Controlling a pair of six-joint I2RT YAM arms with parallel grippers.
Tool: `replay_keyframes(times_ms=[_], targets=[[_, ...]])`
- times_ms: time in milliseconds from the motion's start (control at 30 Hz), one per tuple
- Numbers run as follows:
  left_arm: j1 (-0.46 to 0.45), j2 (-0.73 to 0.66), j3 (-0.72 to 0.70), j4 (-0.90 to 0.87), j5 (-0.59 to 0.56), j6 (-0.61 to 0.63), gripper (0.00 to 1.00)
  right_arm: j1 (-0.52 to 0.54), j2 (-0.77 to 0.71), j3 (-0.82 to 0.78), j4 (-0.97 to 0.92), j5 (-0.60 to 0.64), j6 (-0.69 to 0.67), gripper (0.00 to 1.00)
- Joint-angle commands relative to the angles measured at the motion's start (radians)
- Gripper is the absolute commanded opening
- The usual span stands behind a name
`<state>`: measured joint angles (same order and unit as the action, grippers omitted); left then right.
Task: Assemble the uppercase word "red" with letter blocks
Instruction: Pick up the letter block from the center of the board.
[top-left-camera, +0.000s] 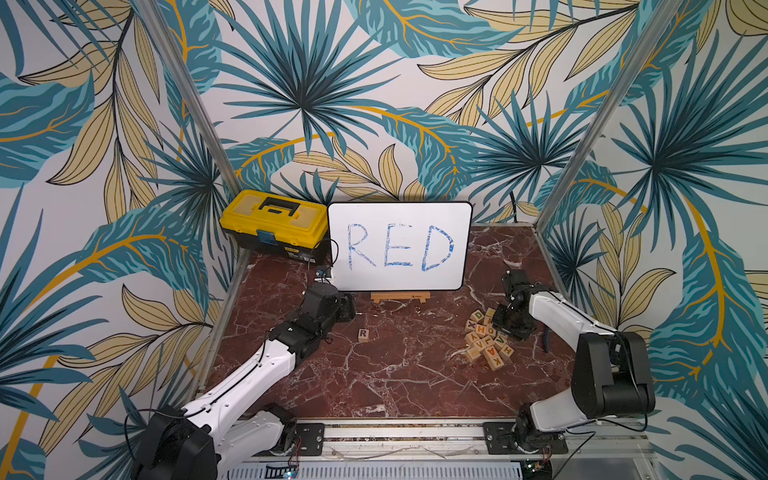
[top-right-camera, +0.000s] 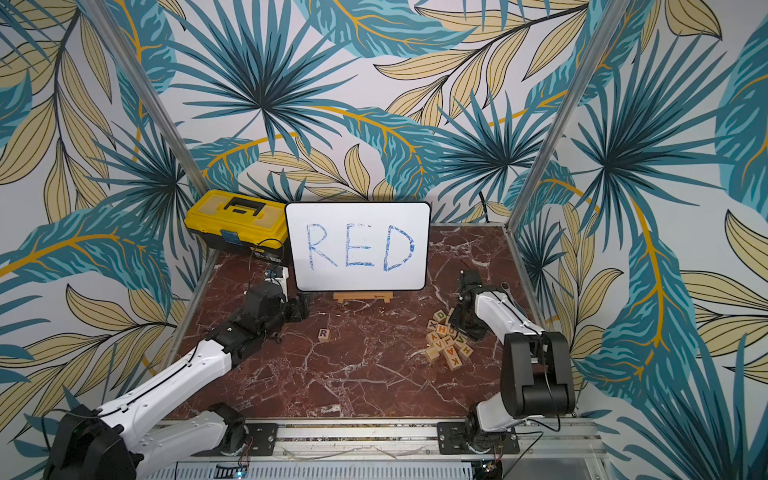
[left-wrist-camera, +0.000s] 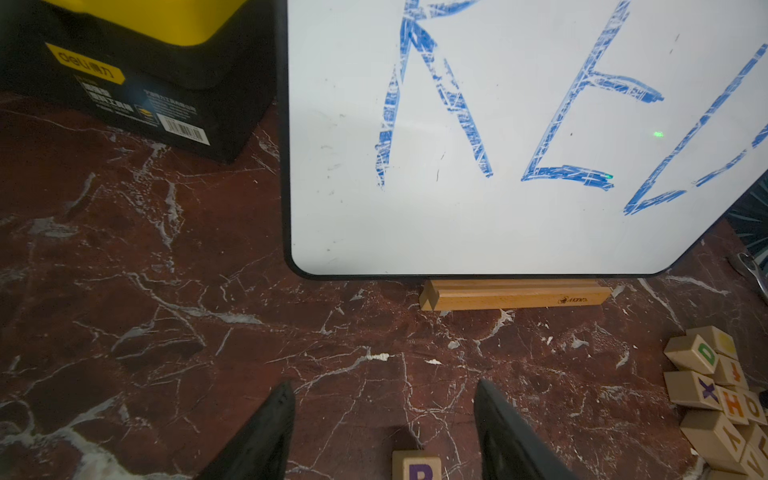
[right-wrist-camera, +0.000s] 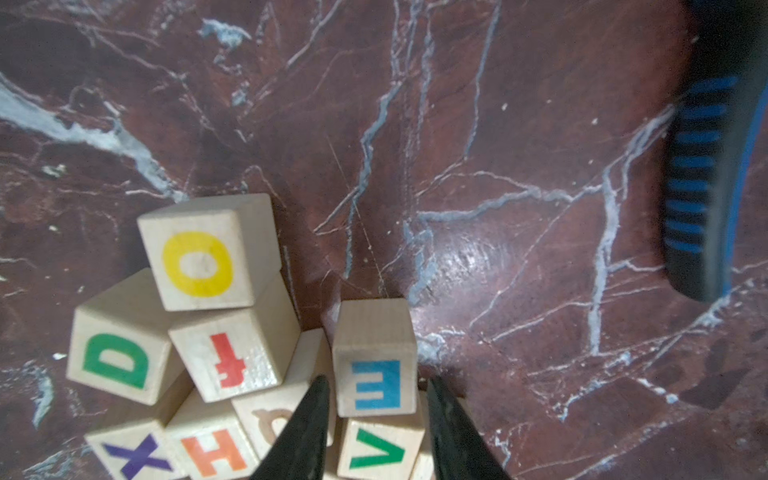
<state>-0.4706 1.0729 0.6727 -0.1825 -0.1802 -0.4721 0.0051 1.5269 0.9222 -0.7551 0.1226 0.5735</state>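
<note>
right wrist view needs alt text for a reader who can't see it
The jaws of the right gripper stand open on either side of the teal E block, which sits at the edge of a cluster of letter blocks. A green D block and a yellow O block are in the same cluster, on a red-brown marbled table.

Both top views are evenly, softly lit; shadows on the worktop (top-left-camera: 395, 374) are faint, and the aluminium post (top-left-camera: 189, 95) leans from wide-angle distortion. In the right wrist view a pale glare patch lies on the marble, and the right pincer (right-wrist-camera: 377, 379) is black and blurred. The whiteboard (left-wrist-camera: 498, 232) is bright, the corners dim.
</note>
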Motion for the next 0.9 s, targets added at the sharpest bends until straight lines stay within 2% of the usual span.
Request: replay_keyframes(times_ms=[0,633,867], targets=[[-0.002,-0.027,-0.033,0.013,-0.019,0.0,0.69,-0.007,0.02,0.0,0.01,0.001,-0.01,0.41],[-0.002,-0.054,-0.054,0.009,-0.034,0.0,0.69,-0.025,0.053,-0.019,0.047,-0.004,-0.022,0.33],[-0.002,-0.057,-0.056,0.005,-0.038,0.001,0.69,-0.024,0.022,-0.013,0.019,0.024,-0.027,0.26]])
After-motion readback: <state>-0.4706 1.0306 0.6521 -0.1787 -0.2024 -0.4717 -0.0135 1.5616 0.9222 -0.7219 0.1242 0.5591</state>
